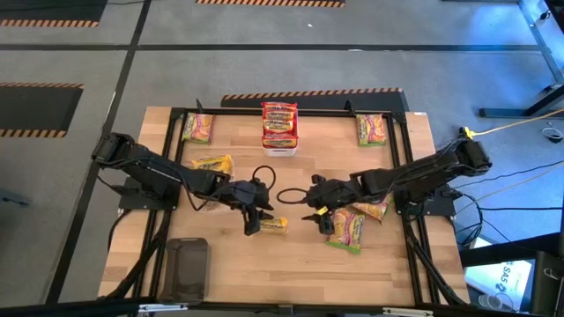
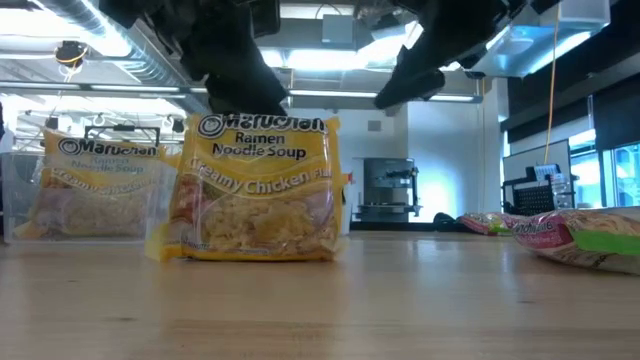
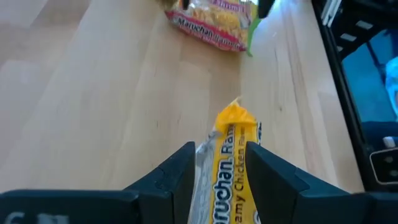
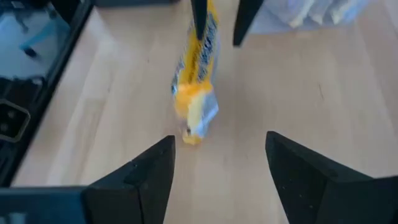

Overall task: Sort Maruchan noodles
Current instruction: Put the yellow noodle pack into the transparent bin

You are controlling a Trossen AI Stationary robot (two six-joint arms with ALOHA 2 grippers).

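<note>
A yellow Maruchan noodle packet (image 2: 258, 190) stands on its long edge near the table's middle, with my left gripper (image 1: 254, 222) part open just above it. My right gripper (image 1: 319, 218) hangs open just to the packet's right, nothing between its fingers (image 4: 149, 171). Another yellow packet (image 1: 211, 164) stands in a clear bin to the left of my left gripper. Two green-and-pink packets (image 1: 351, 227) lie under and beside my right gripper. Single green-and-pink packets lie at the far left (image 1: 198, 128) and far right (image 1: 370, 129). Red-banded packets (image 1: 279, 121) sit stacked in a white bin. My left gripper holds its two fingers part open over the yellow packet, not pinching it. The fingers slant down from the table's left and end above the packet. The packet stands upright on edge, its lower edge (image 2: 250, 256) at the table top.
A dark tray (image 1: 187, 267) lies at the near left corner. The white bin (image 1: 280, 146) stands at the far middle. A black cable loop (image 1: 291, 195) lies between the two arms. Bare wood (image 1: 291, 273) stretches along the near edge.
</note>
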